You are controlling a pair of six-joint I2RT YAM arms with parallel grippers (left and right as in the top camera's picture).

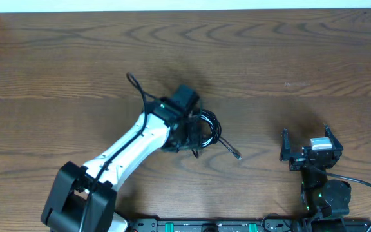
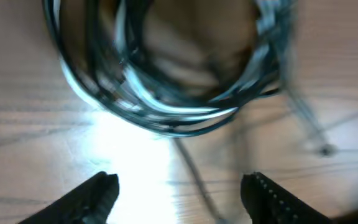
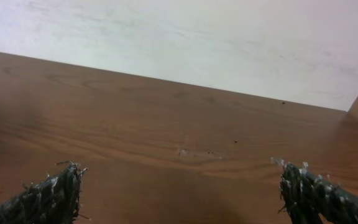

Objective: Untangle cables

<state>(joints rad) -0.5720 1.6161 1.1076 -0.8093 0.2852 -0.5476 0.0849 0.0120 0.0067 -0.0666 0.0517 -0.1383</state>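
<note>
Bundled in a rough ring, the cables (image 1: 206, 129) lie near the middle of the wooden table (image 1: 288, 58), at the tip of the white left arm (image 1: 131, 145), which reaches in diagonally from the near-left corner. From overhead the arm's wrist covers part of the ring, and how the jaws stand cannot be read there. The left wrist camera fills that gap: the left gripper (image 2: 179, 182) is released, its two dark fingers (image 2: 98, 194) spread wide above bare wood. The coil sits just ahead of the fingertips, not between them. One thin strand runs from the ring down through the gap. That close view is blurred. Pale streaks among the black loops could be glare or a white cord; it is impossible to tell which.

The ring itself has no clear long axis. Its loose tail does, slanting away from the coil toward the right arm's side and the near edge, and ending in a small plug (image 1: 238, 156).

Well apart on the right, the right gripper (image 1: 306, 143) stands wide open and holds nothing. Its own camera shows only tabletop and a pale wall (image 3: 166, 37).
</note>
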